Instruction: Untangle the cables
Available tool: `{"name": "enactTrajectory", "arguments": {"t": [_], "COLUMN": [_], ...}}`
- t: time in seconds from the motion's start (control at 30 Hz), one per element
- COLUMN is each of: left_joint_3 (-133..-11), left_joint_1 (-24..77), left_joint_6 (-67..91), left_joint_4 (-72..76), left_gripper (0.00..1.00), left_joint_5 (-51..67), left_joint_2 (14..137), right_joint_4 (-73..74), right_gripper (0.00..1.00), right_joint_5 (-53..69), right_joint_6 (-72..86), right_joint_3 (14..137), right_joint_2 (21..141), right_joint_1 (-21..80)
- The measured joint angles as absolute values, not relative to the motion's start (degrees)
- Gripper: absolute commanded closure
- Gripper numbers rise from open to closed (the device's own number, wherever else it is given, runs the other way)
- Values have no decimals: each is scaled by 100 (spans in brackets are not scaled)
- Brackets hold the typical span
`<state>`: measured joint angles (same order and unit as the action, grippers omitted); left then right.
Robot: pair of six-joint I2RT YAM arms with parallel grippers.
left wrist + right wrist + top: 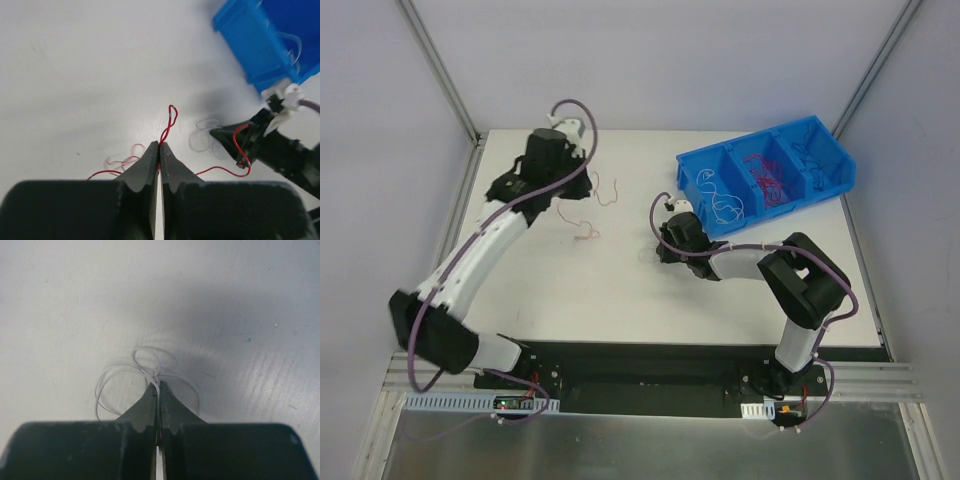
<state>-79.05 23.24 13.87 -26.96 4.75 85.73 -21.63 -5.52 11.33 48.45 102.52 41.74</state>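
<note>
Surroundings: I see a white table (620, 300) with a blue bin (245, 45) at the upper right of the overhead frame. Its three compartments hold strands: white in the left one, red in the middle, dark in the right. The right arm's wrist sits just beside the bin's near-left corner.

Cables: the work lies mid-table, left of the bin. The red cable (170, 125) is thin and kinked. In the left wrist view it rises in a narrow loop at frame centre, then hangs in the air to the right and passes in front of the other arm. Loose strands (585, 232), reddish and curly, lie on the table near the left arm's tip. The white cable (145, 367) rests in several flat loops on the table.

End effectors: the left gripper (159, 149) is fully closed, its tips pinching the red cable. The right gripper (159, 387) is fully closed on the white cable. I cannot tell whether the red strand is also in that pinch.
</note>
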Motion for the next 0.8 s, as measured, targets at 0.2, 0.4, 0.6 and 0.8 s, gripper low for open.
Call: {"name": "enactTrajectory", "arguments": {"t": [0.2,0.4,0.6,0.8], "left_joint_3": [-7931,-8167,-8276,-8355], "left_joint_1": [2322,2322,2322,2322], "left_joint_6": [1411,1743,2097,2272], "left_joint_4": [-2571,-2598,-2674,-2589], "left_gripper": [100,100,100,100], "left_joint_5": [-471,-305,609,1671], "left_joint_2": [6508,6320,6864,7170], "right_joint_4": [-2117,-2206,-1507,-1437], "right_gripper": [83,47,15,9], "right_joint_5": [-604,-421,34,513], "right_joint_6": [1186,1098,1011,1000], "right_joint_3": [4856,4713,4545,4189], "right_joint_2": [10252,10084,8676,6589], "right_joint_1": [4174,4176,4230,4421]}}
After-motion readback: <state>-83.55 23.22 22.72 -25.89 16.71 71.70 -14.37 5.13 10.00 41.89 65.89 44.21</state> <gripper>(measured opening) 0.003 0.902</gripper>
